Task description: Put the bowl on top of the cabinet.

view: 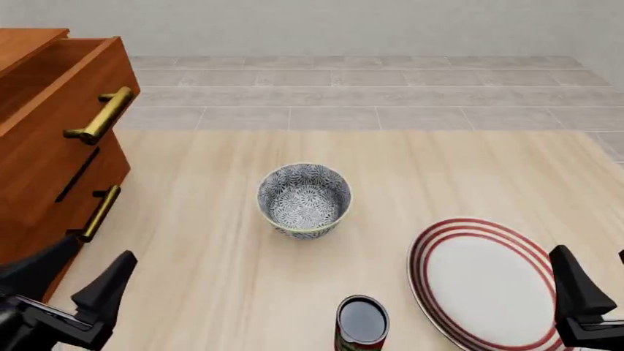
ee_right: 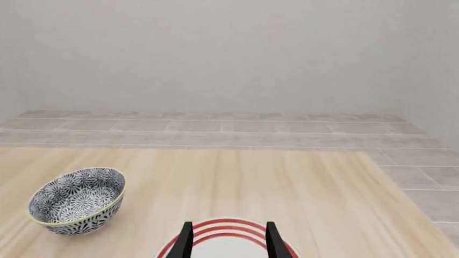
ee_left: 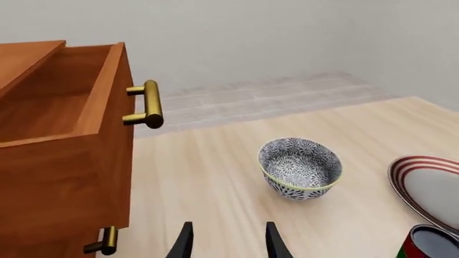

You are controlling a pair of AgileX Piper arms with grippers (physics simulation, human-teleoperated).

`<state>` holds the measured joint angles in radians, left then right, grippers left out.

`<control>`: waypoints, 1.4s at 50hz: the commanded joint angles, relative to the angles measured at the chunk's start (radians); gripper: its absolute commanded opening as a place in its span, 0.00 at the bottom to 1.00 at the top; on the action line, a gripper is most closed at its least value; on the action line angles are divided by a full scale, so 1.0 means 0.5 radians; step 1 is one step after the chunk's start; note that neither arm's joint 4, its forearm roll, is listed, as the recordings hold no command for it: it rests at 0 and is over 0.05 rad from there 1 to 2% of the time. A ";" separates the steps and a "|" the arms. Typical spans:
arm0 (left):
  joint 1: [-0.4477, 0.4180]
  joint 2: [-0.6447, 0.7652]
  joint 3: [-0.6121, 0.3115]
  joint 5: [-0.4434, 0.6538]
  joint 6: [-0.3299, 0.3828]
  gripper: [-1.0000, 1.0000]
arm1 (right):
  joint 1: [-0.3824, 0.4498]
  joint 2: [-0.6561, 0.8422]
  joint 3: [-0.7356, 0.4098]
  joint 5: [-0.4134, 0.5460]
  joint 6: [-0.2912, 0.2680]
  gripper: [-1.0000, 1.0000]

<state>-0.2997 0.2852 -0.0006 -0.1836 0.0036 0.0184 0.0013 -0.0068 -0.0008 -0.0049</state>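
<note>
Bowl [view: 304, 199] sits upright on the surface [view: 468, 175], roughly mid-table, touching nothing. It is forward of both my pincers and between them. From my left pincer [view: 73, 292] it lies ahead and to the right; from my right pincer [view: 595, 289] ahead and to the left. The bowl is round, so no long axis constrains the approach; the rim is the only grip line.

Judgement: left arm suits better, since the cabinet [view: 49, 139] stands on that side, at the surface's left edge, well apart from the bowl. Its top drawer is pulled out, brass handle [view: 102, 115] projecting toward the bowl's side.

Appearance: small, deep, dense blue-grey and white floral print inside and out, pale yellowish rim. Empty.

Left pincer: fingers spread, holding nothing. Right pincer: fingers spread, holding nothing, hovering over the red-ringed plate [view: 487, 281]. Dark can [view: 362, 323] stands near the plate, on my side of the bowl.
</note>
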 commanded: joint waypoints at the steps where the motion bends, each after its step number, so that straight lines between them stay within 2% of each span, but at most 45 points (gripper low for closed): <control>1: -0.071 0.284 0.000 -0.256 -0.011 1.00 | -0.007 0.000 0.000 -0.001 0.001 1.00; 10: -0.134 0.472 -0.010 -0.419 -0.025 1.00 | -0.004 0.000 0.000 -0.001 0.005 1.00; 30: -0.325 0.703 -0.170 -0.538 -0.016 1.00 | 0.000 -0.001 -0.008 0.006 0.012 1.00; 41: -0.410 0.957 -0.188 -0.738 -0.015 1.00 | 0.002 -0.001 -0.009 0.007 0.015 1.00; 50: -0.493 1.180 -0.285 -0.865 0.015 1.00 | -0.003 -0.001 -0.008 0.008 0.025 1.00; 58: -0.535 1.278 -0.383 -0.868 0.017 1.00 | -0.020 0.001 -0.004 0.005 0.039 1.00; 70: -0.553 1.348 -0.574 -0.714 0.000 1.00 | -0.026 0.001 0.001 0.004 0.041 1.00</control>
<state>-0.5637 0.9149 -0.2241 -0.5699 0.0062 0.0085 0.0015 -0.0080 0.0015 0.0131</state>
